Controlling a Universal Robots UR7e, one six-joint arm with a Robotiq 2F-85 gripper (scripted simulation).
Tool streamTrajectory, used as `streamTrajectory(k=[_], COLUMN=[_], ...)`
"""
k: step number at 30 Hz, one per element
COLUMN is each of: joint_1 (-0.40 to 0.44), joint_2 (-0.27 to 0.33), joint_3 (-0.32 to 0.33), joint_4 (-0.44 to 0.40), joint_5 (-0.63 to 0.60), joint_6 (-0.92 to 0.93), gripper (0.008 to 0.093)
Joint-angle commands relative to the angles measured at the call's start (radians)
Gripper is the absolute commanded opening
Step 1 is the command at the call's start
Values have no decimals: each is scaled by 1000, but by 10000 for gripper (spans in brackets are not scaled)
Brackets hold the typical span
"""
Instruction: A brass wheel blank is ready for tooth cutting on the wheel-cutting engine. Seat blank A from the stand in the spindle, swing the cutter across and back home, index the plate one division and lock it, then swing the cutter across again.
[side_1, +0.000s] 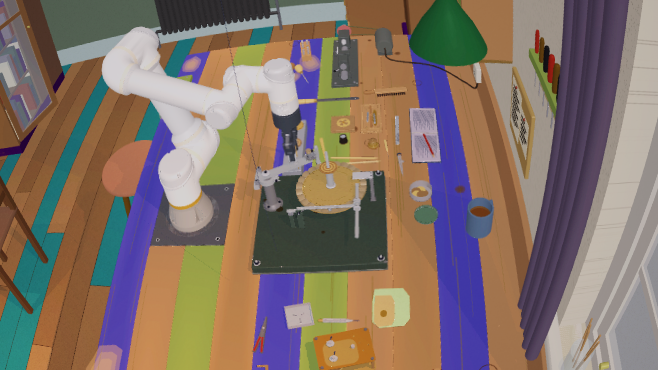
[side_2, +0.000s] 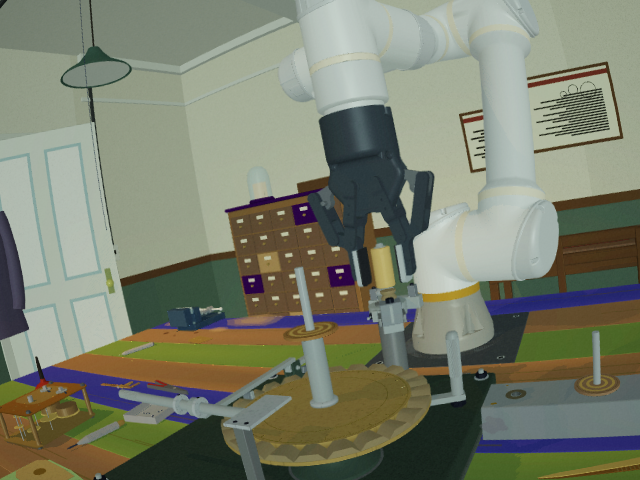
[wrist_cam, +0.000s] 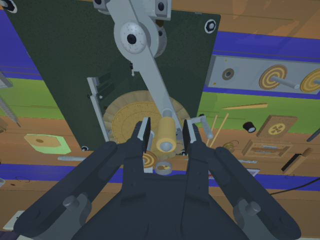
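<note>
The brass wheel blank (side_2: 310, 329) sits on the grey spindle (side_2: 316, 361) that rises from the middle of the toothed index plate (side_2: 331, 413) on the dark green engine base. The grey cutter arm (wrist_cam: 147, 67) reaches from its pivot post (wrist_cam: 133, 38) to a tan upright handle (side_2: 383, 266) at its free end, beside the plate. A grey stand (side_2: 558, 408) to the right carries another blank (side_2: 597, 383) on a peg. My gripper (side_2: 383, 268) hangs straight above the cutter handle with the handle between its fingers, and it is open, holding nothing.
The spindle and the plate's locking lever (side_2: 207, 405) stand close beside the gripper. Around the base (side_1: 320, 235) the bench holds small tools, a blue mug (side_1: 480, 216), a dish (side_1: 420, 190) and a small brass movement (side_1: 344, 350). A green lamp (side_1: 446, 32) hangs over the far right.
</note>
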Motion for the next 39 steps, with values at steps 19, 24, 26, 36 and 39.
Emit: streamTrajectory(k=[19, 24, 26, 36, 39], joint_1=[0, 0, 0, 0, 0], joint_2=[-18, -26, -28, -35, -36], joint_3=[-60, -97, -113, -176, -187], joint_4=[76, 121, 139, 211, 222], joint_5=[0, 0, 0, 0, 0], joint_6=[0, 0, 0, 0, 0], gripper=[480, 480, 480, 480, 480])
